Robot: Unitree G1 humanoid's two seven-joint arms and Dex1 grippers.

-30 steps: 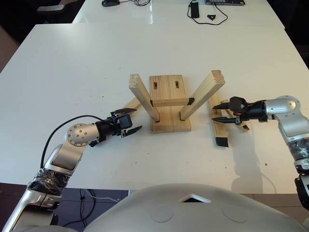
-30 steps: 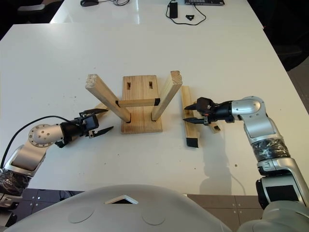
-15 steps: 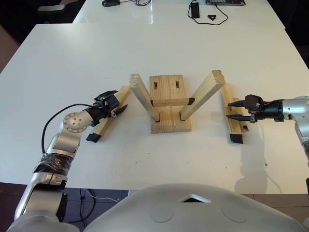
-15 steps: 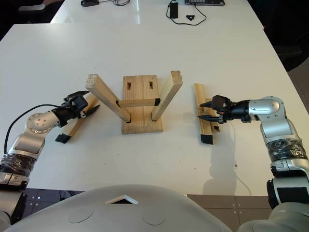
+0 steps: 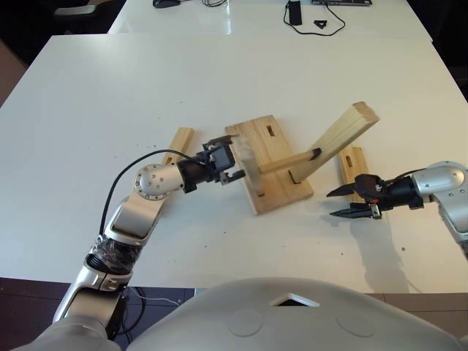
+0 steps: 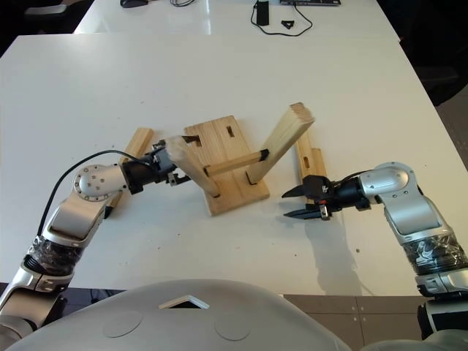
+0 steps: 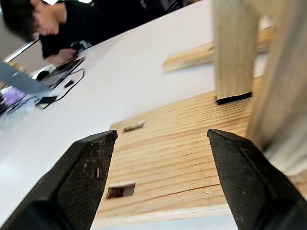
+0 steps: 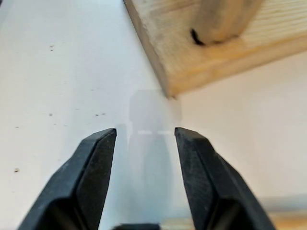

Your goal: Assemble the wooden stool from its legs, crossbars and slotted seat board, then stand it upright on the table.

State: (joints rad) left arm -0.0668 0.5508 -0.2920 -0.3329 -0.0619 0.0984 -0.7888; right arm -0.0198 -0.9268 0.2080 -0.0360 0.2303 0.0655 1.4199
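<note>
The slotted seat board [image 5: 272,146] lies flat and skewed on the white table, with two legs standing in it, joined by a crossbar [image 5: 284,162]. The right leg [image 5: 342,131] leans outward. My left gripper [image 5: 232,159] is open beside the blurred left leg [image 6: 194,164]; in the left wrist view that leg stands against one finger [image 7: 249,182], above the board. My right gripper [image 5: 330,204] is open and empty, low over the table just off the board's near corner [image 8: 165,72]. One loose leg [image 5: 178,141] lies to the left, and another [image 5: 355,161] to the right.
A second table behind carries a black cable with adapter [image 5: 295,14] and a mouse [image 5: 165,4]. The table's front edge runs close below both arms. Bare tabletop stretches behind the stool.
My left gripper has moved right from the loose leg to the stool's left leg. The board with its legs has twisted and slid right. My right gripper has come back toward me.
</note>
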